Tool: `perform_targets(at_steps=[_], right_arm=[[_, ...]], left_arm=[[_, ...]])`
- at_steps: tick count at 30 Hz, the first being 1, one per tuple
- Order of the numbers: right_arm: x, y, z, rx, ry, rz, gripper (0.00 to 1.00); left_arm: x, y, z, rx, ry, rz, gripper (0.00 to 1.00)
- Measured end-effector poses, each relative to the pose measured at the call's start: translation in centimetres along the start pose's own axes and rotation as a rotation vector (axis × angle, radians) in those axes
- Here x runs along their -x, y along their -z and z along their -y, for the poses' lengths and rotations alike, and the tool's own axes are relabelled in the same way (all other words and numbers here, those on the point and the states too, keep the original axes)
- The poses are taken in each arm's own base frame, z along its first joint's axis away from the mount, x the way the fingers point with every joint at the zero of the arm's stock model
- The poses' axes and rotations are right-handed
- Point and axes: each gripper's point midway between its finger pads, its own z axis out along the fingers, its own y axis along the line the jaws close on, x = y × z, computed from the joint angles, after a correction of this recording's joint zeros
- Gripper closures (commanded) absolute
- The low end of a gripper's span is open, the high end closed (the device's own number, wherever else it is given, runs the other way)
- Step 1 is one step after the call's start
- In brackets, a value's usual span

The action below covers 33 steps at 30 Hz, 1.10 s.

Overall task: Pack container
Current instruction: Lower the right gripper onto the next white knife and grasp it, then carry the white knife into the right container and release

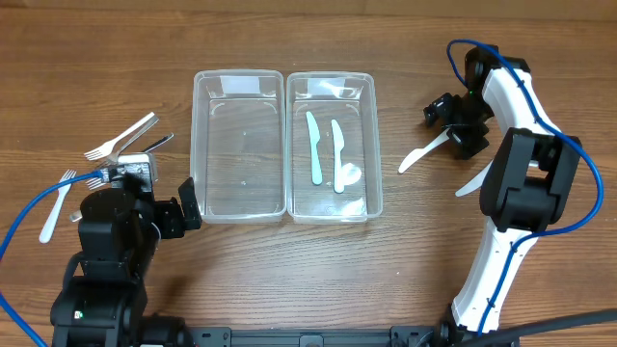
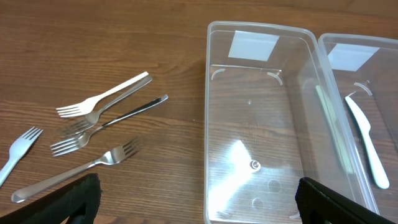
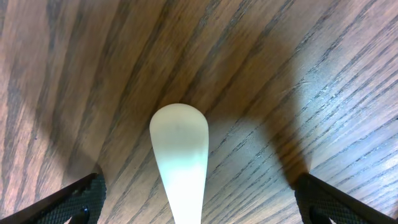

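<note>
Right gripper (image 1: 451, 128) points down, wide open, straddling white knife (image 3: 179, 155).

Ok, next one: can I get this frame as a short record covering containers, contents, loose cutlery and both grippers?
left container: empty
right container: holds the packed knives, two white ones side by side
table, left side: metal forks and two white forks, loose
table, right side: loose knife and second loose knife, both white
left gripper: open, holding nothing, facing the left container
right gripper: open, one finger either side of the loose knife's handle, not closed on it
</note>
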Motion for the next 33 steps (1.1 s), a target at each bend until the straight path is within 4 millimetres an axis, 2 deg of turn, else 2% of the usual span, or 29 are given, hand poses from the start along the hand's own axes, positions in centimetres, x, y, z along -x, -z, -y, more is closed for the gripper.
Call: perform_targets(at_steps=[3, 10, 12, 14, 16, 21, 33], right_arm=[[-0.03, -0.03, 0.09, 0.0, 0.004, 0.003, 0.16], [-0.01, -0.06, 0.51, -0.014, 0.004, 0.007, 0.51], [-0.01, -0.05, 0.51, -0.013, 0.006, 0.008, 0.62], [0.0, -0.05, 0.46, -0.011, 0.005, 0.008, 0.8], [-0.02, -0.05, 0.44, -0.01, 0.003, 0.007, 0.89], [-0.05, -0.02, 0.4, -0.008, 0.009, 0.005, 0.96], [-0.02, -0.01, 0.19, 0.003, 0.029, 0.005, 0.96]], left_arm=[[0.0, 0.0, 0.0, 0.0, 0.0, 0.0, 0.0], [0.0, 0.0, -0.01, 0.0, 0.0, 0.0, 0.0], [0.0, 0.0, 0.0, 0.0, 0.0, 0.0, 0.0], [0.0, 0.0, 0.01, -0.001, 0.0, 0.0, 0.0], [-0.01, 0.0, 0.07, -0.004, 0.0, -0.001, 0.0], [-0.02, 0.0, 0.14, -0.008, 0.0, -0.001, 0.0], [-0.02, 0.0, 0.14, -0.008, 0.0, -0.001, 0.0]])
